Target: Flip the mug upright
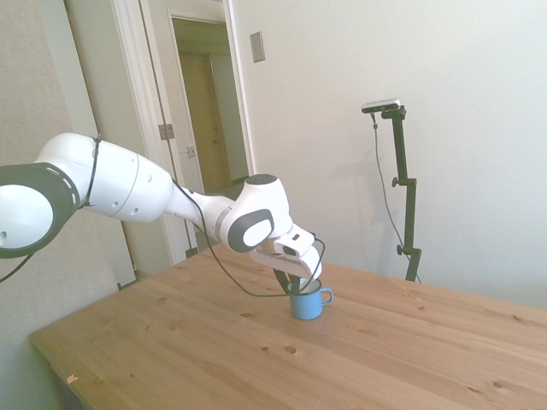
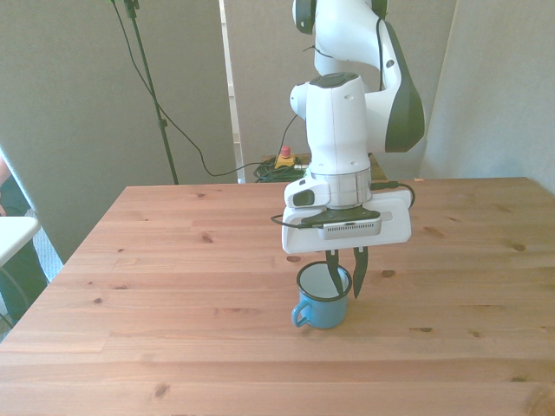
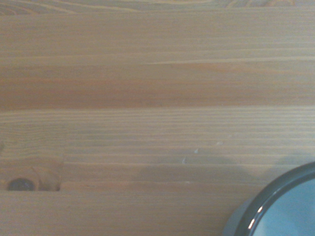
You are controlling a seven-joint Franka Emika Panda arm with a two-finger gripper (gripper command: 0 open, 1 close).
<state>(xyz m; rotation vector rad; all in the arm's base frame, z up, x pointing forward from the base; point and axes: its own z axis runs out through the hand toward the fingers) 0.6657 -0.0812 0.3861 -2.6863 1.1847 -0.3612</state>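
Note:
The small blue mug (image 1: 306, 304) (image 2: 322, 305) stands upright near the middle of the wooden table (image 2: 173, 260), white inside showing. Its loop handle points to the front view's left. My gripper (image 1: 301, 285) (image 2: 346, 282) hangs straight above the mug's rim on the front view's right side. One finger reaches down inside the mug and the other (image 2: 359, 272) sits just outside the wall. A visible gap separates the fingers, so the gripper is open around the rim. The wrist view catches only a curved piece of the mug's dark rim (image 3: 275, 194) over blurred wood.
Bare wooden table (image 1: 171, 342) surrounds the mug on every side. A black cable loops from the wrist down beside the gripper (image 1: 248, 286). A doorway stands behind the arm in the side view. Cables and a red button lie on a raised stand beyond the table (image 2: 284, 159).

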